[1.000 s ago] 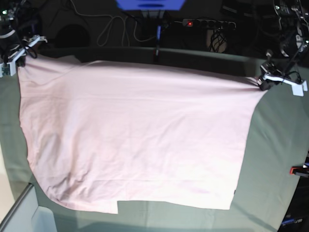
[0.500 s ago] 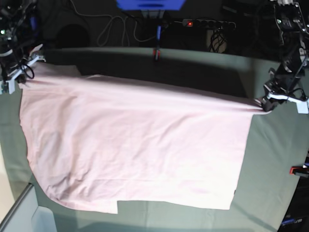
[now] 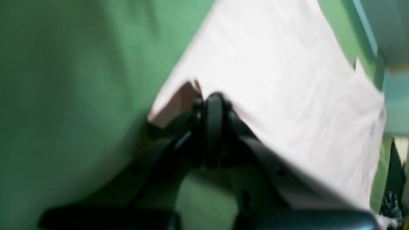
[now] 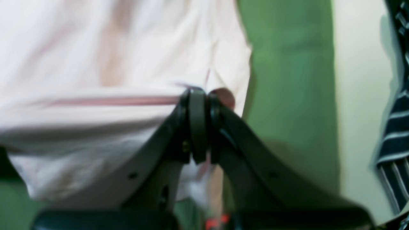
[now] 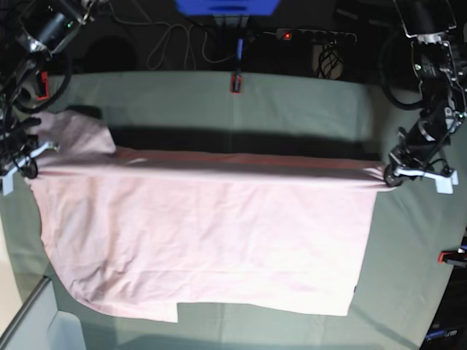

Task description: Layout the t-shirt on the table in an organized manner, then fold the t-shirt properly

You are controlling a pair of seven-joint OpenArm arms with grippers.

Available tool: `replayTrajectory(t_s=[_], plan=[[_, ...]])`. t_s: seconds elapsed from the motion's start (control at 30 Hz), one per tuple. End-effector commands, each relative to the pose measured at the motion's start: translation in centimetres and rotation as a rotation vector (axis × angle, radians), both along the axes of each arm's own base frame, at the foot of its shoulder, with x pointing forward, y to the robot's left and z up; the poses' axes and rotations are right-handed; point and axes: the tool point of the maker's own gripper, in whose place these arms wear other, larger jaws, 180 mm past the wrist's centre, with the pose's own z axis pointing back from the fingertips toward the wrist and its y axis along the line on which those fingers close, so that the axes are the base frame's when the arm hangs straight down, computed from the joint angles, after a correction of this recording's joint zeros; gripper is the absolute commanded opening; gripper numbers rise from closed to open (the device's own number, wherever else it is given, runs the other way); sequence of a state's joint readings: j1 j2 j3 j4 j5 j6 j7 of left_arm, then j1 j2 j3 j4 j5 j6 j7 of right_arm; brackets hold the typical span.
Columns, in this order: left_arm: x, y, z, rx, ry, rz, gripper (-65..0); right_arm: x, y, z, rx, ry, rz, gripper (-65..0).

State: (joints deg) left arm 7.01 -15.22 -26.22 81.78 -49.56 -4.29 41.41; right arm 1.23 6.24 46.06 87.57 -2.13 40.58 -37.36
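Note:
The pale pink t-shirt [image 5: 204, 233] lies spread over the grey-green table [image 5: 292, 102], its far edge lifted and stretched taut between both grippers. No lettering shows on the side facing up. In the base view my left gripper [image 5: 391, 175] is shut on the shirt's far right corner, and my right gripper [image 5: 29, 166] is shut on the far left corner. In the left wrist view the black fingers of the left gripper [image 3: 212, 105] pinch the t-shirt [image 3: 281, 73] at its corner. The right wrist view has the right gripper [image 4: 199, 95] clamped on a hem of the t-shirt [image 4: 121, 51].
Red-and-black clamps sit on the table's far edge [image 5: 236, 82], far left [image 5: 44, 85] and right edge [image 5: 452, 257]. A power strip [image 5: 314, 34] and cables lie behind the table. A pale bin [image 5: 36, 324] stands at the near left corner.
Both grippers have pulled the held far edge toward the near side, so the shirt's back portion has folded forward. More bare table shows behind it.

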Motion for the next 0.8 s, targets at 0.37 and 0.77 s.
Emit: replayTrajectory(t_s=[0.37, 0.77], plan=[[3.0, -0.5, 0.4, 0.114, -0.010, -0.055, -64.8, 7.3, -0.9, 1.1, 0.004, -0.065, 0.047, -65.0], [8.6, 0.0, 3.1, 0.170, -0.069, -0.043, -64.8, 9.4, 1.7, -0.9, 0.085, -0.097, 0.107, -65.0]])
